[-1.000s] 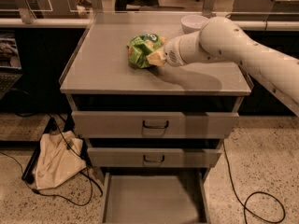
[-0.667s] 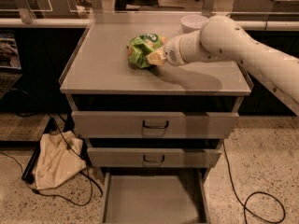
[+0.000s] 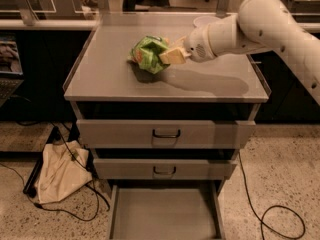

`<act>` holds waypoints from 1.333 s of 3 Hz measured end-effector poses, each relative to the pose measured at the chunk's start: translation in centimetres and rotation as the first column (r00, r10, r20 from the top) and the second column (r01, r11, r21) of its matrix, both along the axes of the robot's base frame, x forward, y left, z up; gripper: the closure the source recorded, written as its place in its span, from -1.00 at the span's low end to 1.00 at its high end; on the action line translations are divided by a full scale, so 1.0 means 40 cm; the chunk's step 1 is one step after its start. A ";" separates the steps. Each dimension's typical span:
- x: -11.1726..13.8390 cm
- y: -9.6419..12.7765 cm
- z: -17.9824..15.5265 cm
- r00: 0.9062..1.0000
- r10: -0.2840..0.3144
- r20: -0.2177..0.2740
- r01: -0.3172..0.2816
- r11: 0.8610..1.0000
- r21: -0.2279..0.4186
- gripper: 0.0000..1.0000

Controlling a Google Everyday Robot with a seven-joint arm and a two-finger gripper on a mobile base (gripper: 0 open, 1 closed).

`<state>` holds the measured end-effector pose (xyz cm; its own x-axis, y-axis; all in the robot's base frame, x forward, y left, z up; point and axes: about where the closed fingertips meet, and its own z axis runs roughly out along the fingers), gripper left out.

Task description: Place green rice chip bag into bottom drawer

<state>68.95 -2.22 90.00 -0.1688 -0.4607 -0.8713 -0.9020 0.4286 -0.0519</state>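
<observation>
The green rice chip bag is a crumpled bright-green foil bag over the middle of the grey cabinet top. It casts a shadow just below itself. My gripper reaches in from the right on a white arm and its tan fingers are shut on the bag's right side. The bottom drawer is pulled open at the foot of the cabinet, its flat grey floor bare.
Two upper drawers with dark handles sit slightly pulled out above the bottom one. A white bowl stands at the back right of the top, behind my arm. A beige cloth bag and cables lie on the floor at left.
The gripper and the bag have shifted slightly left over the cabinet top. The drawers have not moved.
</observation>
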 end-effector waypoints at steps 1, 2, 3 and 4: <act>-0.113 -0.034 0.043 0.994 0.111 -0.018 -0.111 0.994 0.016 1.00; -0.227 -0.068 0.090 0.989 0.147 -0.001 -0.147 0.988 0.042 1.00; -0.367 -0.113 0.097 0.997 0.081 0.003 -0.081 0.994 0.077 1.00; -0.450 -0.132 0.095 1.000 0.028 0.003 -0.028 0.996 0.087 1.00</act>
<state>50.96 -7.52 93.81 -0.1559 -0.3873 -0.9087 -0.9135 0.4065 -0.0166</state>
